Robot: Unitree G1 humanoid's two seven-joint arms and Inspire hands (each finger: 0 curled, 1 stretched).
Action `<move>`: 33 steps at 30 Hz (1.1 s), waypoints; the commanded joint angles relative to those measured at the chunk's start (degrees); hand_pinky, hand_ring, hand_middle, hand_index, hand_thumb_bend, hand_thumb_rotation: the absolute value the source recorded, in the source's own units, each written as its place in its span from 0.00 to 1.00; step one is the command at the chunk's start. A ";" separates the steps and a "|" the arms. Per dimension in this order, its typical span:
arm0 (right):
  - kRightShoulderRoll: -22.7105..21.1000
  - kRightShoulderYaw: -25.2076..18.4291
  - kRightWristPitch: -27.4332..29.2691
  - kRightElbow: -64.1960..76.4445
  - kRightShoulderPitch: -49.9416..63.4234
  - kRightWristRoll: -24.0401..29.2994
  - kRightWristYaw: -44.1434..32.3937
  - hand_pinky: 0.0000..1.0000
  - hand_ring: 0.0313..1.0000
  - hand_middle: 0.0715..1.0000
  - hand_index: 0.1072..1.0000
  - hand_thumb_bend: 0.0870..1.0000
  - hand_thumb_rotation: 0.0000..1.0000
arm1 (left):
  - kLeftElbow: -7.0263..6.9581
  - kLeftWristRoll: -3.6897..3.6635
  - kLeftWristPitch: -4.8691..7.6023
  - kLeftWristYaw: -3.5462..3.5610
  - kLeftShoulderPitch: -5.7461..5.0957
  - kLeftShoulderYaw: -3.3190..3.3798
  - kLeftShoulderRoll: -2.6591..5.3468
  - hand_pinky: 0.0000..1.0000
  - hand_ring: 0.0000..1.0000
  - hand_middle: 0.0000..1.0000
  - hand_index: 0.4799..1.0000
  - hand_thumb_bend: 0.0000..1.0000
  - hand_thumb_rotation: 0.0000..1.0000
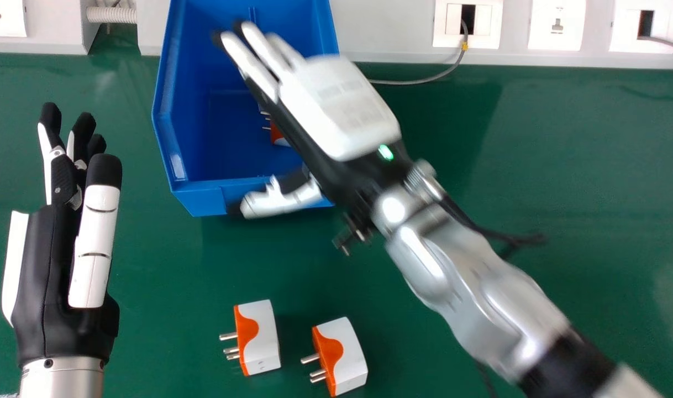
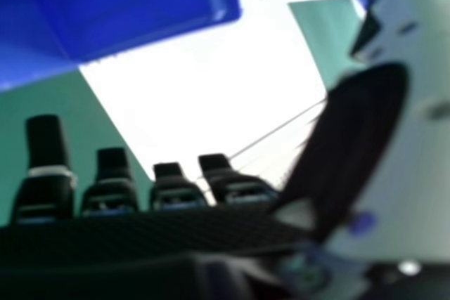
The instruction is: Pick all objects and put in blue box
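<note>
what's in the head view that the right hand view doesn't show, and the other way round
Head view alone: two white-and-orange plugs on the table, one nearer the left hand and one farther right; an orange-and-white piece inside the blue box; the left hand; and wall sockets.

Right hand view alone: a close look at the dark inner side of the right hand's fingers.

Both: part of the blue box, the right hand and the green table.

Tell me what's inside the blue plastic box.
An orange and white plug with metal pins, partly hidden by the black and white right hand. Whatever else that hand covers there cannot be seen.
</note>
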State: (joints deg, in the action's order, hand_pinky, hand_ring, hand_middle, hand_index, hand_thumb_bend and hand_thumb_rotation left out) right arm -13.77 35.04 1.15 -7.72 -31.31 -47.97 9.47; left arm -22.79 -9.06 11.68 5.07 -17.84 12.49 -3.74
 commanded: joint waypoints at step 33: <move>-20.95 -16.62 36.84 5.60 32.24 4.53 -1.07 0.77 0.92 0.99 0.97 0.66 0.64 | -0.20 -0.93 2.40 1.68 -1.31 1.08 -0.96 1.00 1.00 1.00 1.00 0.64 0.82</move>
State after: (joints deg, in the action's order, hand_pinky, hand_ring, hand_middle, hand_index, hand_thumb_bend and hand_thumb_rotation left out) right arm -35.07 18.44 36.93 -2.47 1.85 -43.48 8.29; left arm -21.68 -9.32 13.17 6.33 -19.44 13.28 -4.06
